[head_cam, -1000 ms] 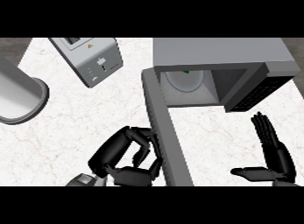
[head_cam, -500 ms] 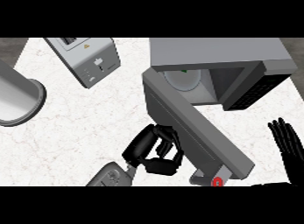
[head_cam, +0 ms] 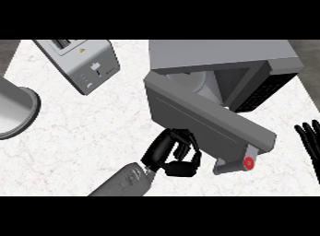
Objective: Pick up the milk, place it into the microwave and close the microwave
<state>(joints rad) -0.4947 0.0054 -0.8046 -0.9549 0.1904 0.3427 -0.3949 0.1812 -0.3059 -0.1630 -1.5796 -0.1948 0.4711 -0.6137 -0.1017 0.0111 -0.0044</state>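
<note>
Your milk (head_cam: 198, 83) sits inside the microwave (head_cam: 223, 55) at 1 o'clock. It shows only as a green speck, half hidden behind the door (head_cam: 203, 117), so you cannot tell its long axis or which way it points.

The door is partly open. Its long axis runs from the hinge side near the centre out towards 4 o'clock, and the handle (head_cam: 232, 166) with a red spot (head_cam: 248, 162) hangs at the free end.

Your left hand (head_cam: 169, 154) is just below centre at 6 o'clock. Its fingers are curled in and closed on nothing, and their backs touch the door's outer face near its lower edge. Your right hand (head_cam: 319, 145) rests at the view's right edge near 4 o'clock, fingers straight and spread, pointing up.

A toaster (head_cam: 80, 62) lies at 11 o'clock and a grey cylinder (head_cam: 6, 110) at 9 o'clock, both on the white counter (head_cam: 87, 133), well apart from the hands.

A second ago the door pointed straight to 6 o'clock, half a second ago to 5 o'clock, and now it has swung round towards the cavity. Your left hand has followed it up and to the right. The right hand has slid out to the edge.
</note>
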